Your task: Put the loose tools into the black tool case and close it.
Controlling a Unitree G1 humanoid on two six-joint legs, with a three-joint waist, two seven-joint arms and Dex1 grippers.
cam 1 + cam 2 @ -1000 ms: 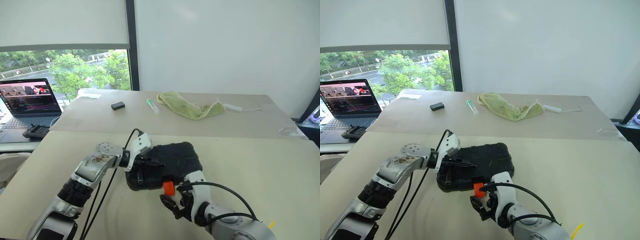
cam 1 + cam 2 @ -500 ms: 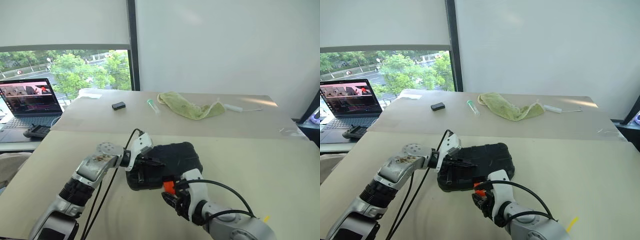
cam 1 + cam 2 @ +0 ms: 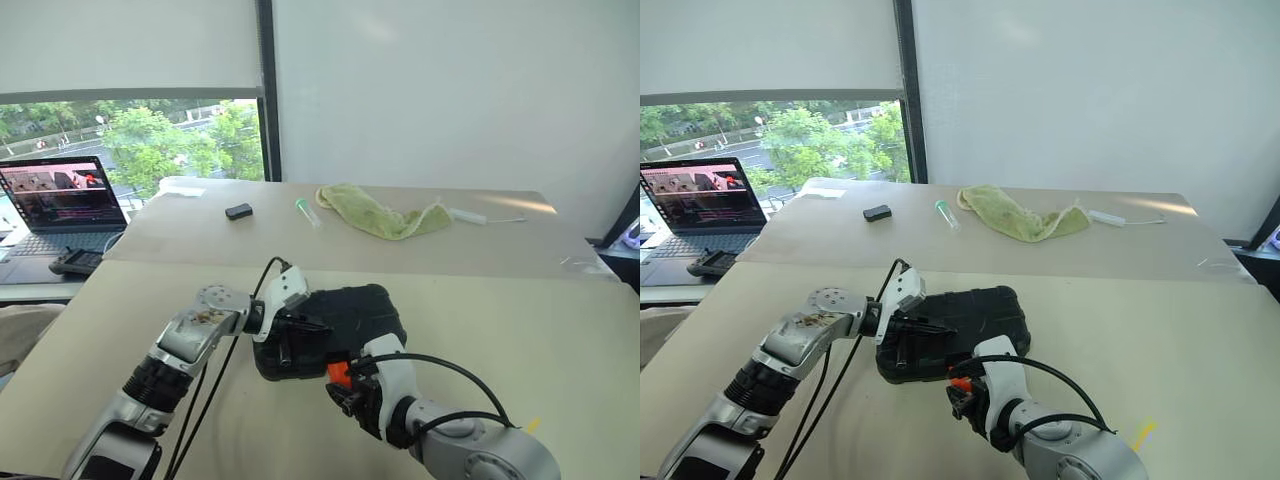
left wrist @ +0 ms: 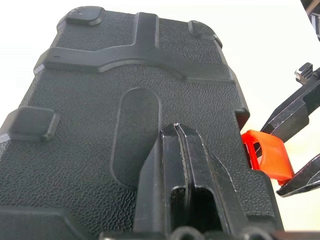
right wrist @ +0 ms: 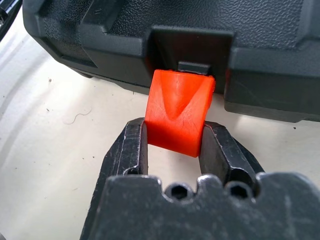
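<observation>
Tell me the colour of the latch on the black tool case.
Bright orange latch, against the black tool case; it shows best in the right wrist view, between the right gripper's fingers.

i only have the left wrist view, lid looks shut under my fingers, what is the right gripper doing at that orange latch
Observer: The right gripper has its two fingers closed on either side of the orange latch, pinching it.
Operator: is the latch snapped flat yet
Observer: No. In the right wrist view it still juts out from its recess in the front edge of the black tool case.
Operator: any loose tools left out on the table
Observer: None near the case. The far table holds a green cloth, a small black block and a small tube.
Operator: where does the left gripper sit
Observer: The left gripper, shut, rests on the lid's middle.
</observation>
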